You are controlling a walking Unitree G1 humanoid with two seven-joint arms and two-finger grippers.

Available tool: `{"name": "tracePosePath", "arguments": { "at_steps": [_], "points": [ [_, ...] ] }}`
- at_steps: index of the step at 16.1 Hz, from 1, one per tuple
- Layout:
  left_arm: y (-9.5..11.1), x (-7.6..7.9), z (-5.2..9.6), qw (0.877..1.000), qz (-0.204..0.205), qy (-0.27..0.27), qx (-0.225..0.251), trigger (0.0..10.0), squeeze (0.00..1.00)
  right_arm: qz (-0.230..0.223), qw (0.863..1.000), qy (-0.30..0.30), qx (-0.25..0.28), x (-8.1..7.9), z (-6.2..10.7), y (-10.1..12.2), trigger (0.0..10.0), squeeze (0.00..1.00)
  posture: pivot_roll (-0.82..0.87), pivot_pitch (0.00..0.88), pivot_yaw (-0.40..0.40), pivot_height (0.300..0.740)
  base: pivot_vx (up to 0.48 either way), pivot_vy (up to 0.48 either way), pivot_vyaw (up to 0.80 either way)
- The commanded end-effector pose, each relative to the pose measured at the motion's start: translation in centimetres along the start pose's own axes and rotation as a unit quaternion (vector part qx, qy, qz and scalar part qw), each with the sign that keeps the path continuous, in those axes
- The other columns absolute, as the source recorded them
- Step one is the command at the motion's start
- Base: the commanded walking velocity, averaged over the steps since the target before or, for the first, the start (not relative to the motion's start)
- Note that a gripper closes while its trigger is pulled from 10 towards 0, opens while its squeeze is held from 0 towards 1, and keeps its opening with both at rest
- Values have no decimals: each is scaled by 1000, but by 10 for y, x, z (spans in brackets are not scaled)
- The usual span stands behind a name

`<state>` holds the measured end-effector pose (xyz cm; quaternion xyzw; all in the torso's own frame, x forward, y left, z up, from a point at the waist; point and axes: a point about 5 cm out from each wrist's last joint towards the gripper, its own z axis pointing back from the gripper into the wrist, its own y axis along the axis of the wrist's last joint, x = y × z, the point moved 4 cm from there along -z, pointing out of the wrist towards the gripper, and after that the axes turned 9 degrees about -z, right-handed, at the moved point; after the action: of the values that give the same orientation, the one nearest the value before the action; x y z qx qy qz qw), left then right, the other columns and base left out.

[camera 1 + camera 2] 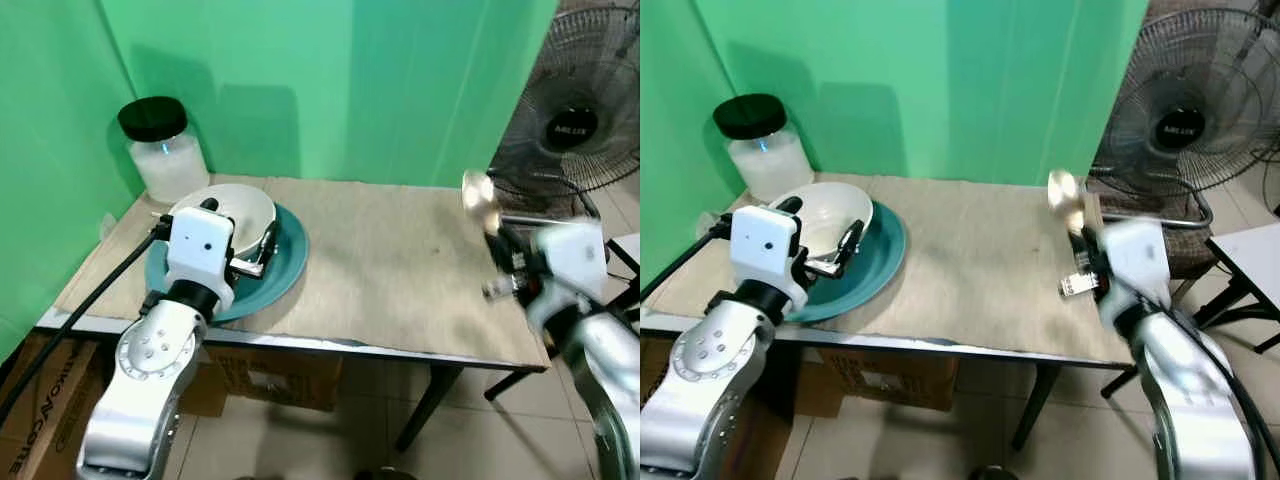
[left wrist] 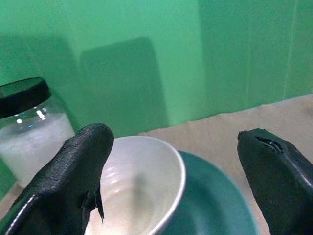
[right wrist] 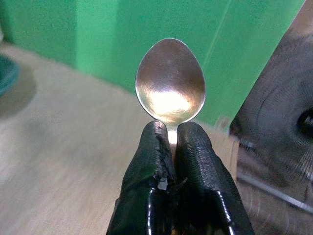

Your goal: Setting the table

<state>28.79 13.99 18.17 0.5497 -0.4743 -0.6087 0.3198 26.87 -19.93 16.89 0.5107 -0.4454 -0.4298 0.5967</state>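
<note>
Your right tool [image 3: 171, 142] pinched the spoon [image 3: 170, 81] by its neck, bowl upright above the desk [image 1: 400, 270], presumably for carrying it toward the bowl [image 1: 235, 215] and plate [image 1: 285, 265] flanked by your open left tool [image 2: 181, 161].

I'm holding my left tool [image 1: 243, 243] raised and forward with its fingers [image 2: 73, 176] spread wide apart. I'm keeping my right tool [image 3: 168, 142] raised, its fingers pinched together, pointing forward.

Fan [image 1: 575, 110] hub badge (lettering unreadable)
</note>
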Motion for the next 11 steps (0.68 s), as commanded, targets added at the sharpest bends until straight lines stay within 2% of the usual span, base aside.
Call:
{"name": "tracePosePath", "arguments": {
  "at_steps": [1,4,5,8,11],
  "points": [
    [-2,-6,3,1000,-1,10,-1,10000,0,6,1000,7,12,3,8,8,10000,0,-66,76,3,740,0,0,0],
    [-6,-2,7,1000,17,16,-8,10000,0,-50,996,-47,48,1,-4,20,10000,0,-62,77,-2,740,0,0,0],
    [-4,1,8,1000,18,16,-7,10000,0,-80,993,-58,60,-8,-7,23,10000,0,-59,77,1,740,0,0,0],
    [-3,7,4,999,31,12,-4,10000,0,-115,990,-67,55,-31,-8,16,10000,0,-70,81,19,740,0,-208,-800],
    [-1,8,0,999,32,6,1,10000,0,-121,988,-83,48,-33,-12,15,10000,0,-79,80,37,740,0,-322,-800]
  ]
}}
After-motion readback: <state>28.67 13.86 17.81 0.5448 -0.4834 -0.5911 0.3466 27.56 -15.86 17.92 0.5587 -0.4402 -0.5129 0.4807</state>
